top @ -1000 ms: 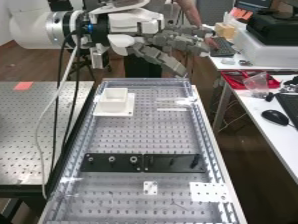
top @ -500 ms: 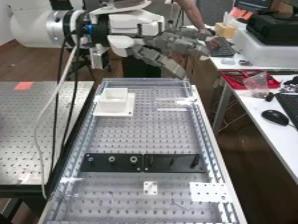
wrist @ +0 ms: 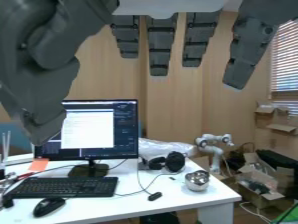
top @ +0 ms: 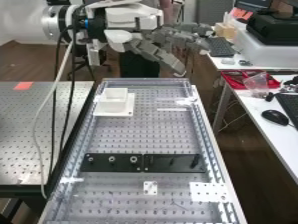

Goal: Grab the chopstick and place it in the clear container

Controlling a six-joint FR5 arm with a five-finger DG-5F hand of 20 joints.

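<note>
Student: Which landmark orients the high view?

Teacher: The white box (top: 114,105), upright on a square base (top: 124,113) toward the bench's far end. Whether it is the clear container cannot be told.

Student: And the chopstick?

Teacher: A thin white strip (top: 171,109) lies right of the box, apart from it, crosswise on the perforated bench (top: 149,137). It may be the chopstick; its form is too small to tell.

Student: The hand?

Teacher: The hand (top: 159,57) is raised higher than the box and to its right. It is spread, its fingers (wrist: 159,45) extended with gaps between them, as the wrist view confirms.

Student: Nearer than the box?

Teacher: A black bar (top: 100,167) spans the bench; nearer still lies a small white plate (top: 150,184).
</note>
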